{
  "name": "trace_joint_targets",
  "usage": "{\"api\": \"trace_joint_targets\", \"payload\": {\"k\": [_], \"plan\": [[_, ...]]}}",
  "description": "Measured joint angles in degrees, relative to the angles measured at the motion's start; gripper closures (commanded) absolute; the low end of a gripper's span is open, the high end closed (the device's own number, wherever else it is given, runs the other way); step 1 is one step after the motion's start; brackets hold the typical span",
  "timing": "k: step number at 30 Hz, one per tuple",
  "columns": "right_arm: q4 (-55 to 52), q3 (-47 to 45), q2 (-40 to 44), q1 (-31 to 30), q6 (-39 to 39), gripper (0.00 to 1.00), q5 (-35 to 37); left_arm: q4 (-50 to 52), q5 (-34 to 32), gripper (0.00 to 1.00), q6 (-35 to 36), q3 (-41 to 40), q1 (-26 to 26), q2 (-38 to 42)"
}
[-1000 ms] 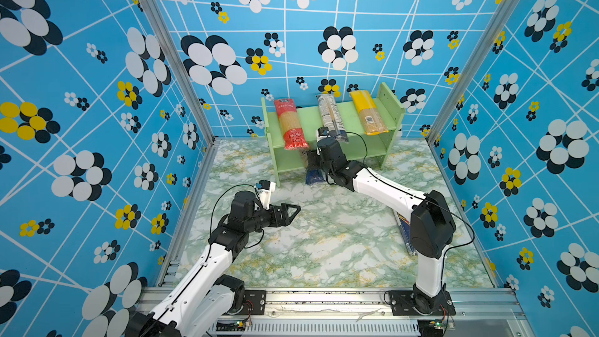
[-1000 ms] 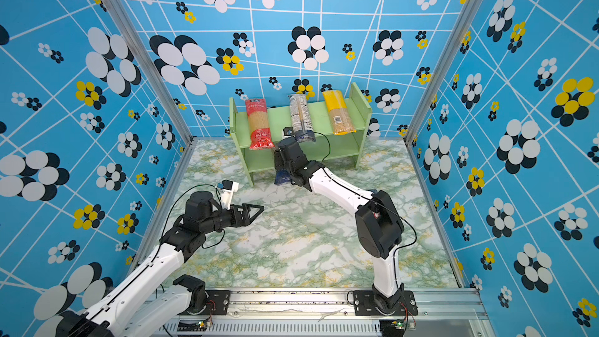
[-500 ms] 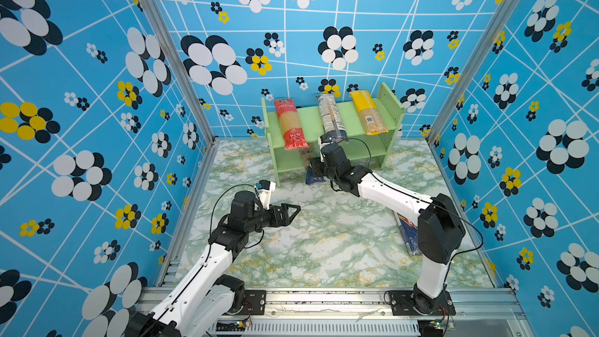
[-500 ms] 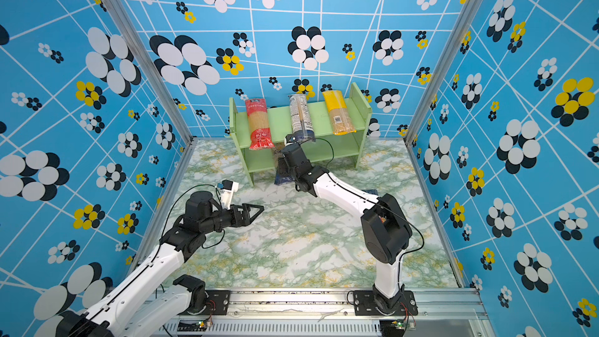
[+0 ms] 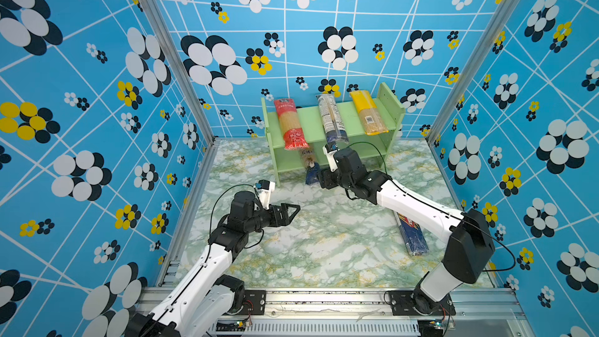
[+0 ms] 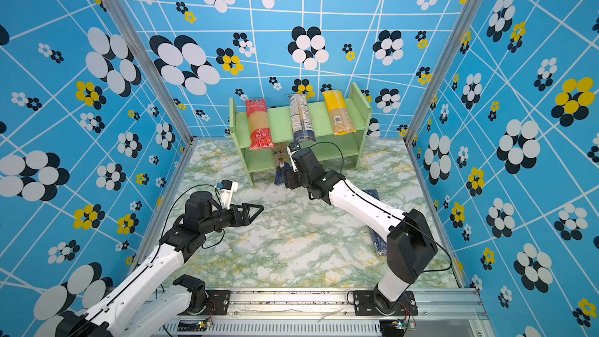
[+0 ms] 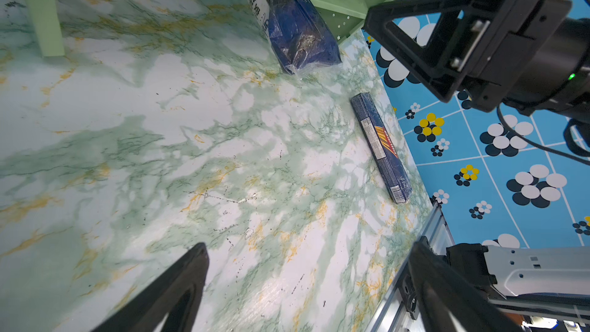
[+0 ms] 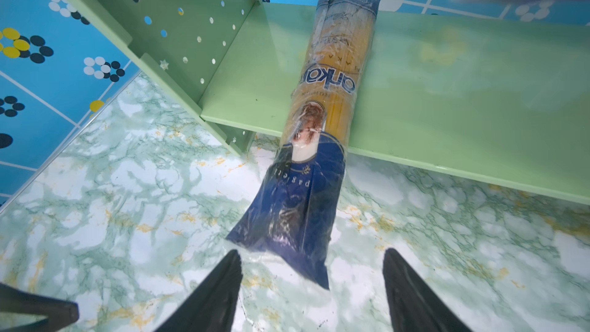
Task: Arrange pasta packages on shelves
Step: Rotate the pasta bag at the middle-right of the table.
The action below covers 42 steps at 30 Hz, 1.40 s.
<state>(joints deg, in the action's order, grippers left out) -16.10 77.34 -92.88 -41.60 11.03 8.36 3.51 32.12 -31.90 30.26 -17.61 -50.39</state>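
The pale green shelves [image 5: 309, 118] [image 6: 278, 121] stand at the back of the marble table. On the top tier lie a red pasta package [image 5: 288, 124], a clear one [image 5: 331, 118] and a yellow one [image 5: 368, 113]. A brownish package with a dark blue end [image 5: 310, 170] [image 8: 329, 91] lies on the lower tier, its blue end drooping onto the table. My right gripper [image 5: 319, 178] [image 8: 311, 251] is open just to the right of that end, not gripping it. A dark blue Barilla package [image 5: 411, 235] [image 7: 381, 148] lies by the right wall. My left gripper [image 5: 293, 210] [image 7: 308, 247] hovers open and empty over the table.
Patterned blue walls close in the table on three sides. An aluminium rail [image 5: 324, 293] runs along the front edge. The shelf's left front leg [image 5: 277, 170] stands close to the brownish package. My right arm [image 5: 418, 209] passes over part of the Barilla package.
The right gripper has opened and let go of the brownish package, drawing back slightly; the package's blue end now rests on the table. The left arm has not moved.
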Motion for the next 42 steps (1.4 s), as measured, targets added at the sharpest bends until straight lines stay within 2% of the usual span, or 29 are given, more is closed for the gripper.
{"api": "trace_joint_targets", "payload": {"k": [4,10,16,22,26,42], "plan": [[-6.8,-0.5,3.9,0.0,-0.8,0.15,1.4,0.0,-0.2,0.01,-0.2,0.0,0.0,0.0],[-18.6,-0.5,6.9,0.5,1.7,0.12,6.5,0.0,-0.9,0.01,-0.6,0.0,0.0,0.0],[-25.8,-5.5,10.3,5.9,8.3,0.07,8.2,-0.1,-1.4,0.01,-1.8,-1.1,0.0,1.1],[-26.9,-15.2,16.9,15.5,16.8,0.01,6.5,0.0,-1.7,0.01,-2.6,-1.9,0.0,2.3],[-26.5,-21.2,20.8,21.3,21.6,0.01,4.5,0.0,-1.7,0.01,-2.6,-1.9,0.0,2.5],[-27.1,-29.3,21.4,35.1,33.5,0.01,3.2,-0.1,-2.0,0.01,-2.6,-1.9,0.0,1.4]]}}
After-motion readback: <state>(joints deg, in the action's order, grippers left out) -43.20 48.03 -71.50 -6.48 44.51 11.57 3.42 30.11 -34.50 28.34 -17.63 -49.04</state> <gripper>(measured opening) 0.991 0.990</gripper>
